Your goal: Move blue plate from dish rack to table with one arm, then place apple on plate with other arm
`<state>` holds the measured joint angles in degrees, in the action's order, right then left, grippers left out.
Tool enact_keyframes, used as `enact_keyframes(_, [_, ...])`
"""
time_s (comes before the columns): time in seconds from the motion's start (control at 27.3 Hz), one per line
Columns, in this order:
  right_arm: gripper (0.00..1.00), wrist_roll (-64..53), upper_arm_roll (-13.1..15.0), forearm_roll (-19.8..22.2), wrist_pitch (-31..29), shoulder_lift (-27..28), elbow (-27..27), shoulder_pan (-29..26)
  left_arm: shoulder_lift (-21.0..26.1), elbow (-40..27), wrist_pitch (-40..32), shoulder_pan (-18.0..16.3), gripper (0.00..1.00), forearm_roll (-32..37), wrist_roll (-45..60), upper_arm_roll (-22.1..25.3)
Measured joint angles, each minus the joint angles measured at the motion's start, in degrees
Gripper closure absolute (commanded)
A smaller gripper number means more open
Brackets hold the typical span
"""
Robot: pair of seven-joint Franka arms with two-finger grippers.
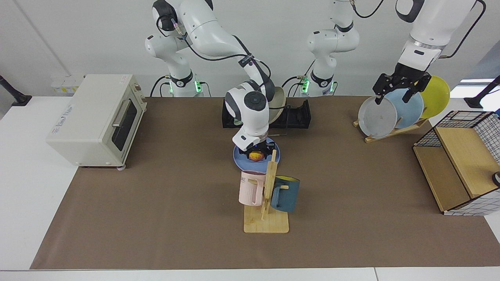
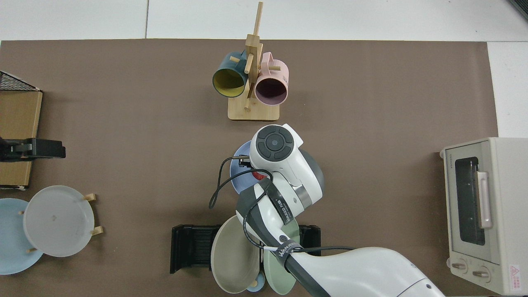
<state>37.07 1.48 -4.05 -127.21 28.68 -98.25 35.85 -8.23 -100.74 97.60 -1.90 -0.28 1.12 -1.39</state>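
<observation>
The right end effector points down, fingers closed on their load, while the left end effector waits raised, fingers spread.

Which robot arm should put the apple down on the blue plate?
The right arm. Its gripper already holds the apple low over the blue plate, jaws shut on it. The left gripper waits far away at the wooden plate stand.
</observation>
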Motion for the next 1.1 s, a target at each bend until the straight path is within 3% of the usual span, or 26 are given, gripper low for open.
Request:
enact_keyframes(0.04, [0.00,0.0,0.0,-0.1,-0.1,0.0,-0.3,0.0,0.0,0.0,0.0,0.0,0.00,0.0,0.0,0.0])
enact_keyframes(0.55, [0.00,-0.9,0.6,-0.3,0.6,-2.7,0.0,0.3,0.0,0.0,0.0,0.0,0.00,0.0,0.0,0.0])
enact_keyframes(1.1, [0.00,-11.3,6.5,-0.1,14.8,-14.5,4.7,0.2,0.0,0.0,0.0,0.0,0.00,0.0,0.0,0.0])
